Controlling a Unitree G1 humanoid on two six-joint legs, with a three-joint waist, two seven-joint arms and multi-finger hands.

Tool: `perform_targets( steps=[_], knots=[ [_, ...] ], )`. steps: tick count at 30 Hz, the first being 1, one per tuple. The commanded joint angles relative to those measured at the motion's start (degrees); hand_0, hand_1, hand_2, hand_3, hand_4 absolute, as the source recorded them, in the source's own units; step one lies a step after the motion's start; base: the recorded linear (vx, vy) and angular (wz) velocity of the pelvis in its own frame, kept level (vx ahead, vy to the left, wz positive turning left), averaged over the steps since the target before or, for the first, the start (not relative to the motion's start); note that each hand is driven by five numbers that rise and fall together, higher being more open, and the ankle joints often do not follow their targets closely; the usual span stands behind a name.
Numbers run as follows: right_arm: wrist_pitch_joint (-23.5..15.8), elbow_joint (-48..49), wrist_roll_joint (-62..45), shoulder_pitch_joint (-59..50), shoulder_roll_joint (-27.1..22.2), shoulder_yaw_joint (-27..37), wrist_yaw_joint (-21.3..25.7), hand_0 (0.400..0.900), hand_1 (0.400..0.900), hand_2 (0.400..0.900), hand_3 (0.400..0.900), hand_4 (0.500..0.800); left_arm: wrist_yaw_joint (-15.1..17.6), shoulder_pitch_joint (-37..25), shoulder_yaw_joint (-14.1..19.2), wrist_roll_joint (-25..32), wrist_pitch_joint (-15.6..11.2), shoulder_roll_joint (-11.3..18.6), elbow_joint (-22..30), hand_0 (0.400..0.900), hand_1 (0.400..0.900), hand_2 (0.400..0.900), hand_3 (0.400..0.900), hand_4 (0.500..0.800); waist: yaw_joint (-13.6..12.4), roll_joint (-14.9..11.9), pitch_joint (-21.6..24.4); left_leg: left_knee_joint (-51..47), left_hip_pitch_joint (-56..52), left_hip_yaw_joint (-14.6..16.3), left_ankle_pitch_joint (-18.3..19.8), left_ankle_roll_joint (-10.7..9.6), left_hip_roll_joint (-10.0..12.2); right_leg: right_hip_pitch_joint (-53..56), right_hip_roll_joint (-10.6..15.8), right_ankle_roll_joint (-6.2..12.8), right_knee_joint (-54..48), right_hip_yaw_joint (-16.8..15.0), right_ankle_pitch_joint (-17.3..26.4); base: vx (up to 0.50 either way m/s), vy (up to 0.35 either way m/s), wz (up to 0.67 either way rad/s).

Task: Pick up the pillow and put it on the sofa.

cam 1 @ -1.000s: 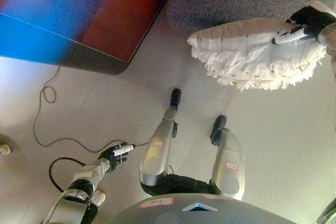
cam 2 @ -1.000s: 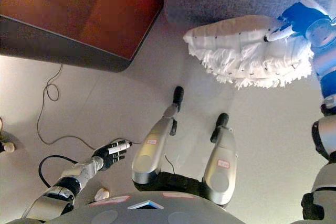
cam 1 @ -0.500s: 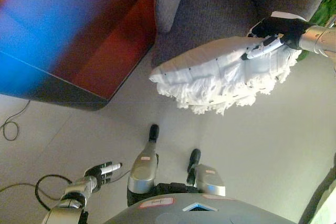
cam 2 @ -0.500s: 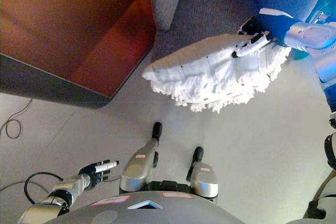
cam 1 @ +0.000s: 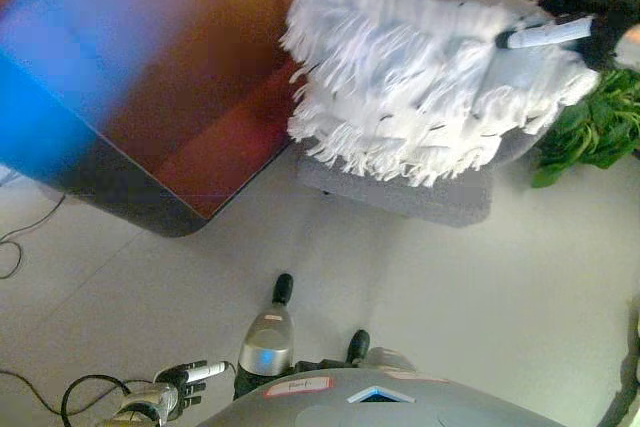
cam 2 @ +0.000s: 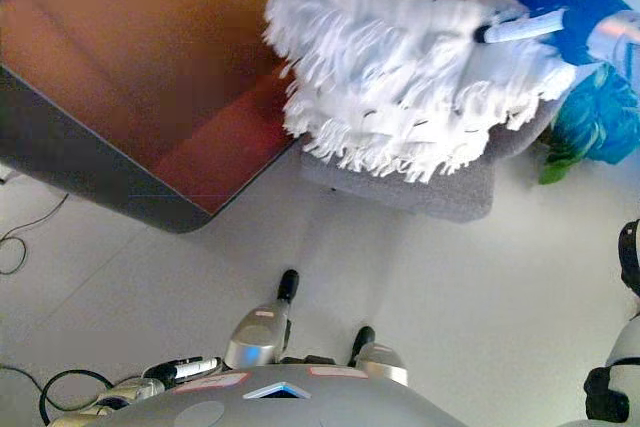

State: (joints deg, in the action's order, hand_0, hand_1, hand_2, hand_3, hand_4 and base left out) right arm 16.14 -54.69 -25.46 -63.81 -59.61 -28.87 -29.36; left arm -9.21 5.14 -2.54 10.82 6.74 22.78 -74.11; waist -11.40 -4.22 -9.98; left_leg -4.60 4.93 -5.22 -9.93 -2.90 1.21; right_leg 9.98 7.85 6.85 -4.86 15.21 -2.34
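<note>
The right hand (cam 1: 590,22) grips a fluffy white pillow (cam 1: 420,97) with long fringe, over the grey cloth sofa (cam 1: 440,197). Left hand (cam 1: 190,375) hangs low, fingers straight. A shiny brown counter (cam 1: 170,127) stands beside; green leaves (cam 1: 595,132) sit nearby.

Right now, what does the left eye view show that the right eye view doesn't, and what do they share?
Only the left eye view shows the green plant plainly as leaves beside the sofa; in the right eye view that spot is hard to read. Both eye views show the thin cable running along the floor at the left edge. Both show the right hand gripping the white fringed pillow over the grey sofa, the reddish-brown table, and the left hand low at the lower left, fingers straight.
</note>
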Motion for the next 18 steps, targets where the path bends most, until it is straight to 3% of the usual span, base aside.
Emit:
perform_targets(
  steps=[1, 7, 10, 13, 14, 15, 16, 18],
  knots=[
    [-1.24, -3.96, -6.93, -14.86, -2.3, 2.15, 5.77, 0.4, 0.4, 0.4, 0.4, 0.5, 0.53, 4.1, -2.3, -3.87, -0.43, 3.56, -5.17, 0.9, 0.9, 0.9, 0.9, 0.8, -1.37, 0.14, 5.78, -0.4, -4.74, 0.8, 5.43, -1.45, 1.77, -4.54, 0.92, -0.7, 0.48, -0.72, 6.38, 0.03, -0.02, 0.2],
    [0.59, -7.64, -10.83, -15.43, -0.84, 3.93, 9.04, 0.4, 0.4, 0.4, 0.4, 0.5, 0.58, 3.56, -3.81, -3.43, -1.68, 3.49, -3.83, 0.9, 0.9, 0.9, 0.9, 0.8, -3.06, 2.49, 2.73, -0.4, -1.48, -1.15, 4.44, -1.64, 1.66, -6.95, 1.51, -0.61, 0.5, 0.35, 6.6, -0.06, -0.039, 0.18],
    [4.91, -9.39, -12.38, -19.6, -0.62, 1.66, 11.05, 0.4, 0.4, 0.4, 0.4, 0.5, 2.32, 1.19, -7.12, -1.1, 2.75, 3.09, 0.2, 0.9, 0.9, 0.9, 0.9, 0.8, -3.71, 3.51, 1.49, -0.4, 0.22, -1.27, 4.16, -1.8, 1.65, -8.61, 1.74, -0.68, 0.53, 0.53, 6.7, -0.07, -0.088, 0.14],
    [3.21, -13.71, -12.71, -23.32, -1.94, 0.34, 10.13, 0.4, 0.4, 0.4, 0.4, 0.5, 4.19, -1.57, -8.53, 1.33, 4.51, 2.74, 2.42, 0.9, 0.9, 0.9, 0.9, 0.8, -3.78, 4.5, 0.15, -0.4, 2.88, -1.31, 4.03, -1.98, 1.93, -11.28, 1.8, -0.77, 0.49, 0.51, 6.8, -0.19, -0.113, 0.05],
    [2.52, -14.11, -11.77, -23.77, -2.26, 0.39, 11.94, 0.4, 0.4, 0.4, 0.4, 0.5, 4.76, -2.68, -9.08, 2.32, 5.39, 2.63, 3.05, 0.9, 0.9, 0.9, 0.9, 0.8, -3.54, 5.0, -0.57, -0.4, 4.0, -1.32, 3.83, -1.98, 1.96, -12.55, 1.89, -0.75, 0.48, 0.54, 7.03, -0.19, -0.059, -0.02],
    [2.02, -14.65, -11.8, -23.9, -2.48, 0.31, 16.42, 0.524, 0.524, 0.524, 0.524, 0.574, 5.35, -3.35, -9.68, 3.48, 5.62, 2.33, 3.25, 0.9, 0.9, 0.9, 0.9, 0.8, -3.23, 5.47, -1.29, -0.4, 4.87, -1.33, 3.62, -2.0, 1.96, -13.59, 2.02, -0.72, 0.52, 0.45, 7.26, -0.23, -0.053, -0.04],
    [2.95, -14.88, -12.77, -23.23, -1.97, 1.07, 17.5, 0.9, 0.9, 0.9, 0.9, 0.8, 6.09, -3.81, -9.43, 4.16, 5.73, 1.74, 3.73, 0.9, 0.9, 0.9, 0.9, 0.8, -2.83, 6.25, -2.41, -0.4, 5.69, -1.28, 3.49, -2.07, 2.01, -14.72, 2.24, -0.6, 0.58, 0.21, 7.57, -0.17, -0.016, -0.06],
    [3.26, -15.1, -12.0, -22.86, -1.64, 1.36, 18.7, 0.9, 0.9, 0.9, 0.9, 0.8, 7.12, -4.31, -9.45, 5.97, 4.96, 1.53, 3.69, 0.9, 0.9, 0.9, 0.9, 0.8, -2.37, 7.01, -3.57, -0.4, 6.57, -0.95, 3.28, -2.15, 2.02, -15.82, 2.44, -0.66, 0.6, -0.03, 7.83, -0.14, 0.01, -0.09]
  ],
)
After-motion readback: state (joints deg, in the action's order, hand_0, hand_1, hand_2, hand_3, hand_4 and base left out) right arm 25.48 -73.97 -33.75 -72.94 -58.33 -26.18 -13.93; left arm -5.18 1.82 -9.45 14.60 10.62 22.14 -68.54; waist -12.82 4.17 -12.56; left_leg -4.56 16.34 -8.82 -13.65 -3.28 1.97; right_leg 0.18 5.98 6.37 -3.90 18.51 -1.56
